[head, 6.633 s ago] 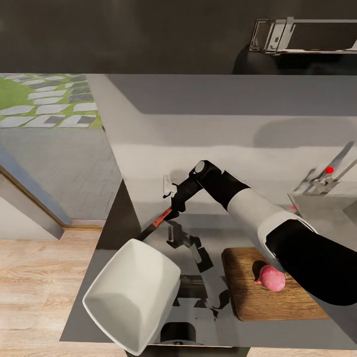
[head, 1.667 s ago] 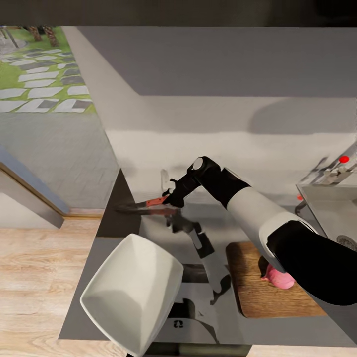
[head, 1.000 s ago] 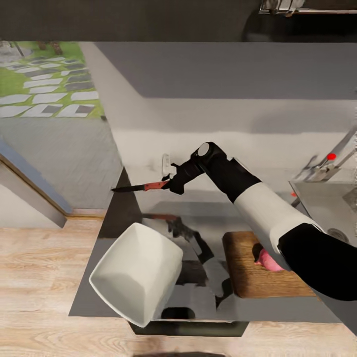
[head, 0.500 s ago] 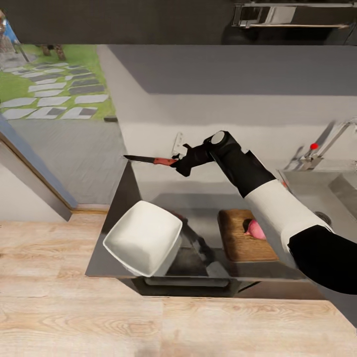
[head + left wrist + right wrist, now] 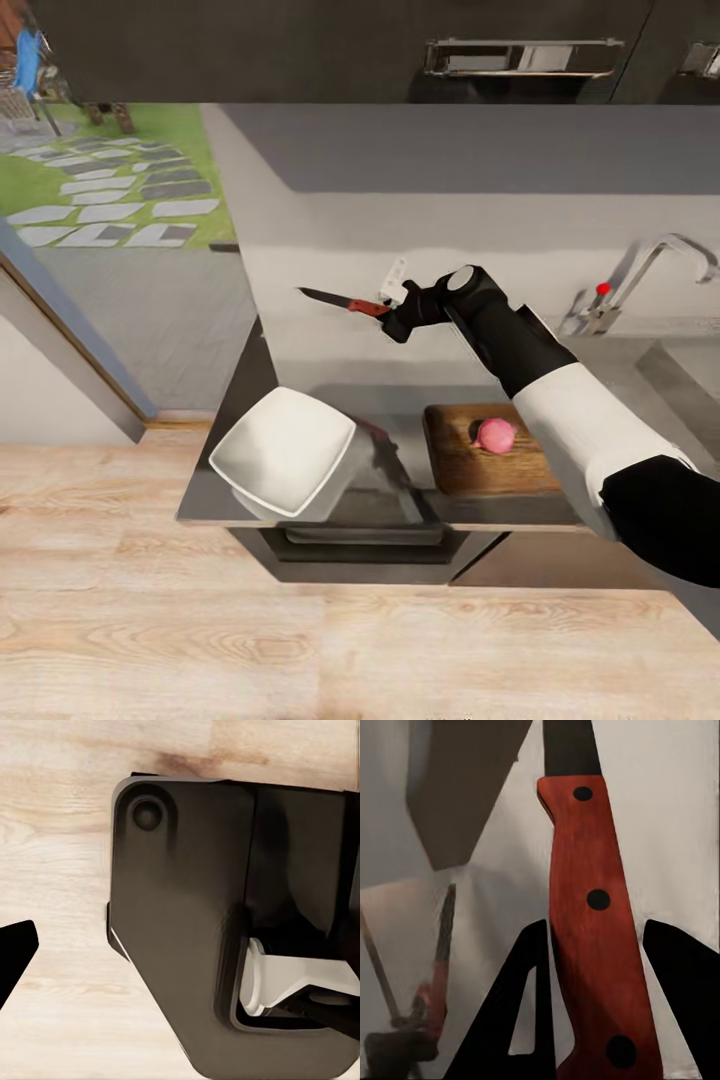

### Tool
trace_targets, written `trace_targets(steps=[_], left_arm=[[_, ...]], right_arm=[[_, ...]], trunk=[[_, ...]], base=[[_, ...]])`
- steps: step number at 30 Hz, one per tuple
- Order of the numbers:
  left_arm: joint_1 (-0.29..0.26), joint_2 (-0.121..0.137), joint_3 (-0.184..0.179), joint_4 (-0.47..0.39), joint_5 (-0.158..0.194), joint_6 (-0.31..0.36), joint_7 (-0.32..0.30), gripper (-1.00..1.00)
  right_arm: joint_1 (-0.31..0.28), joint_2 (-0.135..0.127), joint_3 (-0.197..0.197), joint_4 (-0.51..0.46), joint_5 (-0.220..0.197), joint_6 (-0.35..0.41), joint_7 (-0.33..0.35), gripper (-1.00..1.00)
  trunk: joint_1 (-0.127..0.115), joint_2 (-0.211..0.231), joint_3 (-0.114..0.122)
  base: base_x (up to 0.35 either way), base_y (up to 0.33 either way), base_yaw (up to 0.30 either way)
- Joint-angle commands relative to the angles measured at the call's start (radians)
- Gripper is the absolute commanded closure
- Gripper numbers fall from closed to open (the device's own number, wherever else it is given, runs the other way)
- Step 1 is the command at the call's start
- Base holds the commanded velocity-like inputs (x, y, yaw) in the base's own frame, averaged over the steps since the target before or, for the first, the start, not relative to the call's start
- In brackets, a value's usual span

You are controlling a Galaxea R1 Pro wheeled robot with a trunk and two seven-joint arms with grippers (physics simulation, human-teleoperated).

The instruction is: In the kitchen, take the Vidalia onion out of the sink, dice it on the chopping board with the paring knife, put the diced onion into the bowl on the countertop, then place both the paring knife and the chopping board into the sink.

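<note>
From my head camera, the bowl sits at the left end of the countertop, near the front edge, white and empty. Up above the counter and beyond the bowl I see the knife in the air, dark blade pointing left, red handle running right into my right gripper. The wrist camera on that arm shows the handle between the two black fingers, which pinch it on both sides, so the jaws are closed on the knife.

Right of the bowl, and apart from it, the board lies flat near the front edge, with the onion resting on it, pink and whole. My right arm crosses above the board's far right part.

Further right, the tap with its red dot stands at the back, and the sink runs off the right edge of the picture.

My left wrist camera looks down on a dark robot part over wood flooring; one black finger shows at the edge, and I cannot tell how those jaws stand.
</note>
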Motion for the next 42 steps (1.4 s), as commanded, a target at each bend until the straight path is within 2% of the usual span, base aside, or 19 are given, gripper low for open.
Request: trace_targets(steps=[1, 4, 10, 12, 16, 18, 21, 22, 24, 26, 27, 29, 31, 32, 36, 40, 42], left_arm=[[0.001, 0.001, -0.003, -0.002, 0.01, 0.004, 0.002, -1.0], [0.001, 0.001, -0.003, 0.003, 0.009, 0.004, 0.002, -1.0], [0.001, 0.002, -0.002, 0.003, 0.008, 0.004, 0.003, -1.0], [0.001, 0.002, -0.002, 0.005, 0.007, 0.004, 0.003, -1.0], [0.001, 0.002, -0.002, 0.006, 0.008, 0.004, 0.003, -1.0], [0.001, 0.003, -0.002, 0.006, 0.007, 0.004, 0.003, -1.0], [0.001, 0.002, -0.002, 0.006, 0.007, 0.004, 0.003, -1.0], [0.001, 0.002, -0.002, 0.006, 0.007, 0.004, 0.003, -1.0], [0.001, 0.002, -0.001, 0.007, 0.008, 0.005, 0.003, -1.0], [0.001, 0.002, -0.001, 0.018, 0.009, 0.005, 0.002, -1.0], [0.0, 0.002, 0.0, 0.032, 0.009, 0.005, 0.002, -1.0], [0.0, 0.002, 0.0, 0.055, 0.009, 0.004, 0.002, -1.0], [-0.001, 0.002, 0.001, 0.077, 0.009, 0.004, 0.002, -1.0], [-0.001, 0.002, 0.001, 0.082, 0.009, 0.004, 0.002, -1.0], [0.0, 0.002, 0.001, 0.09, 0.009, 0.004, 0.002, -1.0], [0.0, 0.003, 0.001, 0.092, 0.009, 0.004, 0.002, -1.0], [0.0, 0.003, 0.001, 0.092, 0.01, 0.004, 0.003, -1.0]], right_arm=[[0.0, -0.004, 0.0, -0.001, 0.005, 0.004, 0.005, 1.0], [0.003, -0.022, 0.0, -0.001, 0.005, 0.006, 0.004, 1.0], [0.01, -0.026, -0.001, -0.001, 0.003, 0.028, 0.004, 1.0], [0.019, -0.035, -0.002, 0.002, 0.002, 0.033, -0.001, 1.0], [0.069, -0.045, -0.004, 0.001, -0.007, 0.034, -0.089, 1.0], [0.121, -0.046, -0.004, -0.021, -0.038, 0.032, -0.175, 1.0], [0.192, -0.048, -0.005, -0.091, -0.105, 0.03, -0.255, 1.0], [0.229, -0.056, -0.005, -0.137, -0.141, 0.03, -0.316, 1.0], [0.25, -0.07, -0.005, -0.17, -0.181, 0.029, -0.383, 1.0], [0.276, -0.091, -0.005, -0.203, -0.264, 0.023, -0.438, 1.0], [0.292, -0.111, -0.005, -0.225, -0.321, 0.013, -0.455, 1.0], [0.307, -0.144, -0.006, -0.26, -0.391, -0.004, -0.468, 1.0], [0.34, -0.176, -0.006, -0.32, -0.444, -0.016, -0.487, 1.0], [0.361, -0.182, -0.006, -0.351, -0.453, -0.017, -0.5, 1.0], [0.49, -0.2, -0.005, -0.512, -0.467, -0.017, -0.621, 1.0], [0.571, -0.229, -0.003, -0.595, -0.469, -0.014, -0.726, 1.0], [0.602, -0.233, -0.003, -0.605, -0.469, -0.014, -0.74, 1.0]], trunk=[[0.0, -0.002, 0.0], [0.0, -0.002, 0.004], [0.0, -0.002, 0.008], [0.0, -0.002, 0.01], [0.0, -0.002, 0.014], [0.0, -0.002, 0.017], [0.0, -0.002, 0.02], [0.0, -0.002, 0.022], [0.0, -0.002, 0.024], [0.0, -0.002, 0.026], [0.0, -0.002, 0.028], [0.0, -0.002, 0.03], [0.0, -0.002, 0.032], [0.0, -0.002, 0.033], [0.0, -0.002, 0.037], [0.0, -0.002, 0.04], [0.0, -0.002, 0.042]], base=[[-0.085, -0.162, -0.077], [-0.023, -0.181, -0.078], [-0.002, -0.195, -0.073], [0.0, -0.03, -0.208], [0.0, -0.008, -0.222], [0.0, -0.001, -0.224], [0.0, 0.0, -0.224], [0.0, 0.0, -0.224], [0.0, 0.0, -0.224], [0.0, 0.0, -0.224], [0.0, 0.0, -0.218], [0.0, 0.0, -0.202], [0.0, 0.0, -0.182], [0.0, 0.0, -0.171], [0.0, 0.0, -0.158], [0.0, 0.0, -0.152], [0.0, 0.0, -0.157]])
